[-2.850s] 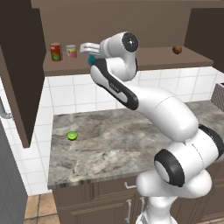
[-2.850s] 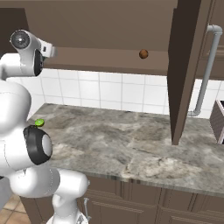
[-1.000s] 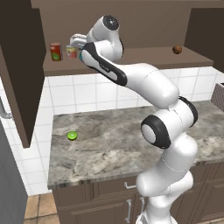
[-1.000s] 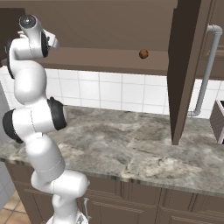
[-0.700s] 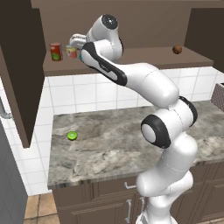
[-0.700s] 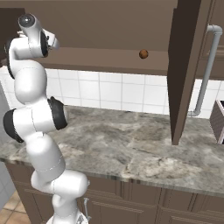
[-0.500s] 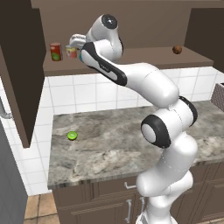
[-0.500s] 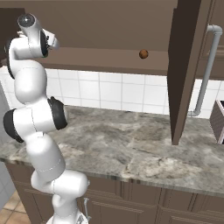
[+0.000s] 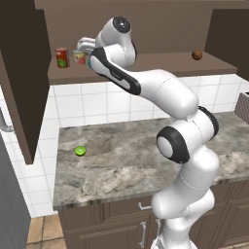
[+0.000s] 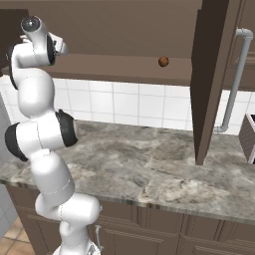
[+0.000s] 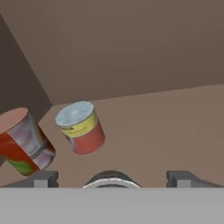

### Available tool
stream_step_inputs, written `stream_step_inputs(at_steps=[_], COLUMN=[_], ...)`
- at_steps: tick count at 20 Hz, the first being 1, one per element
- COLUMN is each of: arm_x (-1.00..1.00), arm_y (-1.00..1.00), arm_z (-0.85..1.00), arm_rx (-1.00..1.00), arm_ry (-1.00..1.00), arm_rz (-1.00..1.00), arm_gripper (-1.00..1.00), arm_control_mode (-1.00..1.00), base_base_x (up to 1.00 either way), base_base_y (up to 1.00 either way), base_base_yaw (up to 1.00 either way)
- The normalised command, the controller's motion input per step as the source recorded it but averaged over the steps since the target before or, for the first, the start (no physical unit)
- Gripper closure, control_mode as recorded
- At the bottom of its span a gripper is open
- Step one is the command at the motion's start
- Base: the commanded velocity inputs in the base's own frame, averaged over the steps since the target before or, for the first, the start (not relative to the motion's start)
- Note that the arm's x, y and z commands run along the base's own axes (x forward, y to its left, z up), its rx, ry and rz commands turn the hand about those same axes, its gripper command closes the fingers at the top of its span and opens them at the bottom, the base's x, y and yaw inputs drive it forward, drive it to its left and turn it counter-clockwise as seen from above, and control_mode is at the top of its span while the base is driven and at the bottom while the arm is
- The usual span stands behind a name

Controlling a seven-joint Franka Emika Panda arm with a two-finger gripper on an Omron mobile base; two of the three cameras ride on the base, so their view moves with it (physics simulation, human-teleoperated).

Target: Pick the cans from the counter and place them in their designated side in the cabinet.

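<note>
The hand (image 11: 112,177) stood spread at the left end of the cabinet (image 9: 146,19) shelf, fingers clear on either side of a grey-topped can (image 11: 110,180) standing upright between them, the banded can (image 11: 81,127) just beyond it.

The banded can (image 11: 81,128) stands upright on the cabinet shelf (image 11: 166,127), grey top, yellow band over red, leaning toward eleven o'clock in the hand view. At six o'clock, a second can's grey rim (image 11: 111,180) peeks up. The marbled counter (image 9: 131,155) lies below the shelf.
</note>
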Motion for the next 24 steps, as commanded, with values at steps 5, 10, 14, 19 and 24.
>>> stream_step_inputs(at_steps=[5,10,14,19,24], arm_x=[0.17,0.08,0.0,-0.03,-0.26], arm_y=[0.03,0.03,0.01,0.02,0.0], arm_z=[0.0,0.0,0.01,0.06,0.08], arm_rx=[0.0,0.0,0.0,0.0,0.0], arm_ry=[-0.08,-0.12,-0.14,-0.13,-0.13], arm_rz=[0.01,0.02,0.03,0.03,0.04], arm_gripper=[-1.0,-1.0,-1.0,-1.0,-1.0], arm_control_mode=[-1.0,-1.0,-1.0,-1.0,-1.0], base_base_x=[0.0,0.0,0.0,0.0,0.0], base_base_y=[0.0,0.0,0.0,0.0,0.0], base_base_yaw=[0.0,0.0,0.0,0.0,0.0])
